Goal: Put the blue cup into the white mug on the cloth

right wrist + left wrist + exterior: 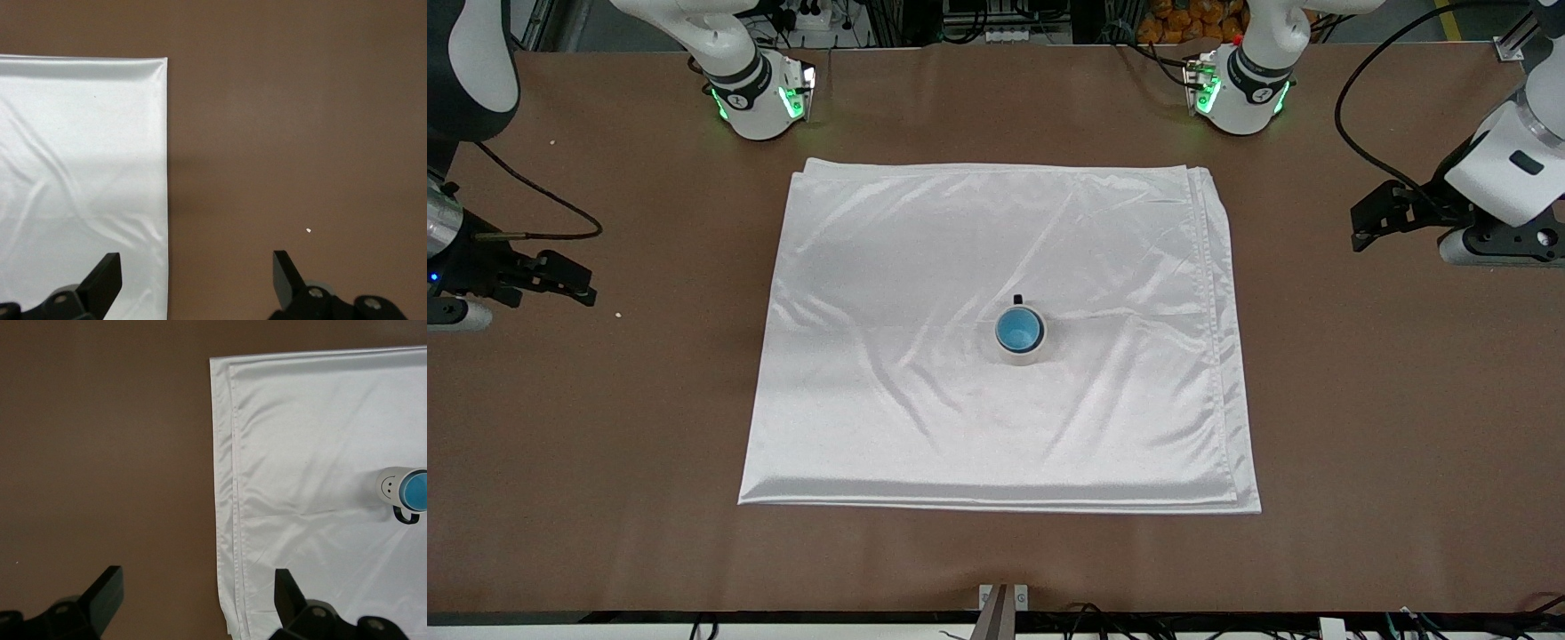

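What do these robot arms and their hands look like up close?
Both arms are glossy white with dark joints. A black cable loops along each. The left hand and right hand are black, each with two flat, blocky fingers.

One large shiny white satin-like cloth lies folded on the brown table. One small off-white ceramic mug with a black handle is visible, and one small light-blue plastic cup. Two black two-finger grippers show.
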Robot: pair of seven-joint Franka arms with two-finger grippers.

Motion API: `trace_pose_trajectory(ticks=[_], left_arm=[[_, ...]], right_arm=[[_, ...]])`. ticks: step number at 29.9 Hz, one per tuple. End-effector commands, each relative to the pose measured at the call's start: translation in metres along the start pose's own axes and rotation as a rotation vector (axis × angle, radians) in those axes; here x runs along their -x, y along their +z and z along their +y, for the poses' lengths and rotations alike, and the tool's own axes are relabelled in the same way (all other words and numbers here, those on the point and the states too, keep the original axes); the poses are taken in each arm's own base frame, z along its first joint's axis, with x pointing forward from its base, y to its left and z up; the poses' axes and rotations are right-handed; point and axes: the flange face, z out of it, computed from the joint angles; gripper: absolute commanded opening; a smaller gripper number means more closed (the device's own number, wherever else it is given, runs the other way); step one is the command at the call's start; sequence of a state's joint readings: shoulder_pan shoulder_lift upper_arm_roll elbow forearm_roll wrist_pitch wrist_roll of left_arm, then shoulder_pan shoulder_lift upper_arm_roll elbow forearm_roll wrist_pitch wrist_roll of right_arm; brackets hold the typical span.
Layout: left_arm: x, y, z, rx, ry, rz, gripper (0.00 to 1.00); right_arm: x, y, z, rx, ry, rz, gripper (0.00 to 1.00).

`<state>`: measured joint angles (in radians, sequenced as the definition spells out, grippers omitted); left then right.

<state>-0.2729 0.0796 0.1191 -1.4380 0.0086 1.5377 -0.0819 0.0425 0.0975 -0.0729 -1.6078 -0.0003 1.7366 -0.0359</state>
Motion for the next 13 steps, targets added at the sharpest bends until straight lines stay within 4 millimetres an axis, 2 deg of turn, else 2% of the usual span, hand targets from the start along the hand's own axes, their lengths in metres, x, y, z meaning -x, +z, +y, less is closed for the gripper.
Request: trace_pose_trajectory(ticks=[1,13], left_arm=[[0.0018,-0.0039,0.0002,0.018,0.026,-0.011,1.0],[0.0009,-0.0021,0.0007,0.013,0.033,-0.013,1.0]], right_arm=[[0.0106,-0.0073,-0.0012,-0.005,-0.017,0.013,1.0],[0.0109,-0.0076,-0.0021,-0.005,-0.018,0.01,1.0]])
